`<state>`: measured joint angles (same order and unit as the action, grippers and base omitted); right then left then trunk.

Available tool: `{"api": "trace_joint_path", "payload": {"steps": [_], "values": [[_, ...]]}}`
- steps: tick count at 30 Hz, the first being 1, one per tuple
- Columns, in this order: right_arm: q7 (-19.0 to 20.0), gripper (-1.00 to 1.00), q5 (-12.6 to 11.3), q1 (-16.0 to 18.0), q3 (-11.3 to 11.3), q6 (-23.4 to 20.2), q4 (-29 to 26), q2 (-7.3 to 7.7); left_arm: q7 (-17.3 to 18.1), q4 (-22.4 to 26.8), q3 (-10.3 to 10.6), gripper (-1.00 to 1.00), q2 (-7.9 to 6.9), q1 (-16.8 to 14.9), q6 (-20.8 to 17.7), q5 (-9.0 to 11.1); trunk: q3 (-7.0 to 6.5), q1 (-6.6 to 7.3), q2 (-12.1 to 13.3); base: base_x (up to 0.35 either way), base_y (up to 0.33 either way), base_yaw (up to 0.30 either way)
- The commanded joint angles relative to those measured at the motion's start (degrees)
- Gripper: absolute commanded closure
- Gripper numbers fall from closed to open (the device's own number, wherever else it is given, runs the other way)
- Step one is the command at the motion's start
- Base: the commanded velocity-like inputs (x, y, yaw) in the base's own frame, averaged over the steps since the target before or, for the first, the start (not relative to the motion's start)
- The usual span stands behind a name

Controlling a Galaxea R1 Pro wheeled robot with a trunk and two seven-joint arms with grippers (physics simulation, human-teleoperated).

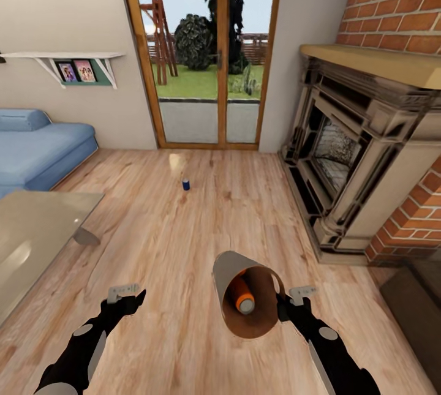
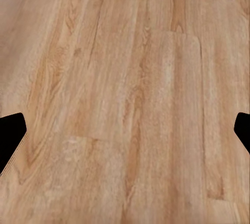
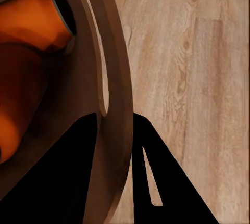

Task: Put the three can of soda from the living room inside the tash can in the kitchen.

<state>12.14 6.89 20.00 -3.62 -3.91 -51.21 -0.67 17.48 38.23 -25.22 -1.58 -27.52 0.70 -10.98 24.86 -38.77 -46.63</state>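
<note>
My right gripper [image 1: 283, 308] is shut on the rim of the trash can [image 1: 229, 266], which it holds tilted above the floor with the mouth toward me. One orange soda can [image 1: 242, 296] lies inside against the coppery wall. In the right wrist view the fingers straddle the trash can wall [image 3: 112, 67], with the orange can [image 3: 36, 21] inside it. More orange shows beneath that can; I cannot tell whether it is a second can. The dark blue soda can [image 1: 185, 184] stands upright on the wood floor, well ahead, near the glass doors. My left gripper [image 1: 131, 300] [image 2: 127, 130] hangs open over bare floor.
A glass-topped coffee table [image 1: 37, 229] is at the near left, with a light blue sofa [image 1: 37, 150] behind it. The brick fireplace [image 1: 355, 162] juts out along the right. Wood-framed glass doors [image 1: 208, 46] close the far wall. Open wood floor runs between me and the blue can.
</note>
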Motion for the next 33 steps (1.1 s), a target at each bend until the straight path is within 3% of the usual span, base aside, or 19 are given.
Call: {"api": "trace_joint_path", "payload": {"steps": [1,4,13,20,27,33], "values": [[0.45,1.00,-0.54,0.03,-0.71,-0.03,-0.14,0.55,0.00,-0.01,0.00,-1.00,0.00,0.01,0.01,0.00,-0.03,0.00,-0.01,0.313,0.145,0.000],[0.62,1.00,-0.45,0.04,-2.57,-0.04,-0.24,1.37,-0.01,0.00,0.00,-1.00,0.00,-0.01,0.01,0.00,-0.05,0.00,-0.01,0.313,0.145,0.000],[0.69,1.00,-0.60,-0.03,-3.66,0.02,-0.20,4.09,-0.04,0.00,0.00,-1.00,0.00,-0.01,0.07,0.00,-0.07,0.00,-0.01,0.315,0.128,0.000],[0.69,1.00,-0.65,-0.11,-3.79,0.04,-0.13,4.42,-0.07,0.00,0.00,-1.00,0.00,-0.01,0.09,0.00,-0.07,0.00,-0.01,0.323,0.086,0.000],[0.69,1.00,-0.65,-0.13,-6.11,0.04,-0.12,4.37,-0.08,0.00,0.00,-1.00,0.00,0.00,0.15,0.00,-0.07,0.00,-0.01,0.324,0.032,0.000],[0.69,1.00,-0.65,-0.13,-6.47,0.04,-0.12,4.35,-0.08,0.00,0.00,-1.00,0.00,0.01,0.15,0.00,-0.07,0.00,-0.01,0.324,0.004,0.000]]}}
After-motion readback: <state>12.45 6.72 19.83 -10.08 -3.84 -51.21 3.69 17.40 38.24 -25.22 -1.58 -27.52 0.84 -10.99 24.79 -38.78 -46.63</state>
